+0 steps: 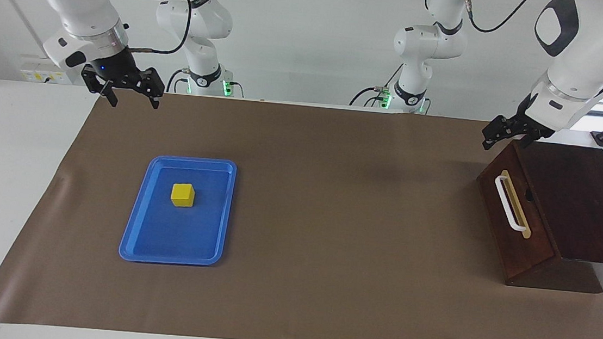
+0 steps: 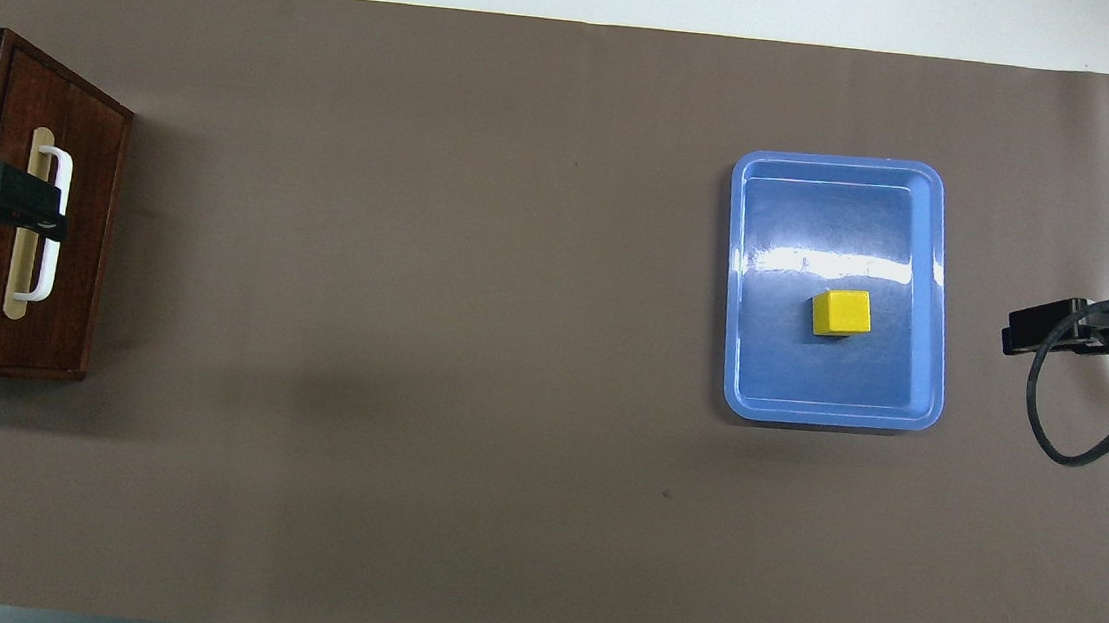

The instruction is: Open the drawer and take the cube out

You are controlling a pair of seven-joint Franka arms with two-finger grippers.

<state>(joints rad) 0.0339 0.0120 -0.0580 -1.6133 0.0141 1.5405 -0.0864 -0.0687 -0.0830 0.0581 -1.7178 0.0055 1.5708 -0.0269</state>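
Cube [image 1: 183, 194] sits apart from right end effector [image 1: 130, 95].

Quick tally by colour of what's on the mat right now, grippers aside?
Yellow: 1, the cube, on the tray
Blue: 1, the tray
Dark brown: 1, the wooden box with its drawer shut
Total: 3

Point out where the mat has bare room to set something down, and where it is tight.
The widest bare stretch lies between the tray and the drawer, the full depth of the mat. A bare strip also borders the mat's edge farthest from the robots. Inside the tray, room remains around the cube. It is tight only at the drawer front, under the open left gripper.
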